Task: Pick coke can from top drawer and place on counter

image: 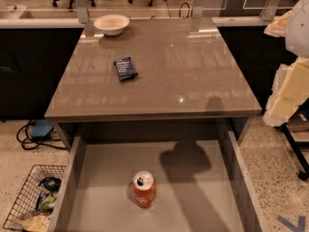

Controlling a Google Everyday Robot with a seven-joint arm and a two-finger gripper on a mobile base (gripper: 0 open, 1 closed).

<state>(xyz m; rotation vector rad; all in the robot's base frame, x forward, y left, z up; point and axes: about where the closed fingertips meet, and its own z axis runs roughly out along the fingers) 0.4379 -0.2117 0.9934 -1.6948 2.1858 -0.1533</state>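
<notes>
Judging by the scene, you've yet to grasp anything: the coke can (144, 189) stands upright midway between the open top drawer's (101, 187) side walls, while the gripper (289, 88) hangs beyond the counter's (193, 71) right edge, fully open.

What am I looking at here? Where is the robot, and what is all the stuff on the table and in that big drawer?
This is one photo from a single camera that looks down at a counter with its top drawer pulled open. The pale, blocky shape at the right edge is part of the robot's arm with its end effector, the part that grabs things. It hangs beside the counter and is far from the can. A coke can stands upright on the drawer floor. On the counter are a dark blue snack packet and a white bowl. A wire basket of trash sits on the floor at the lower left.
</notes>
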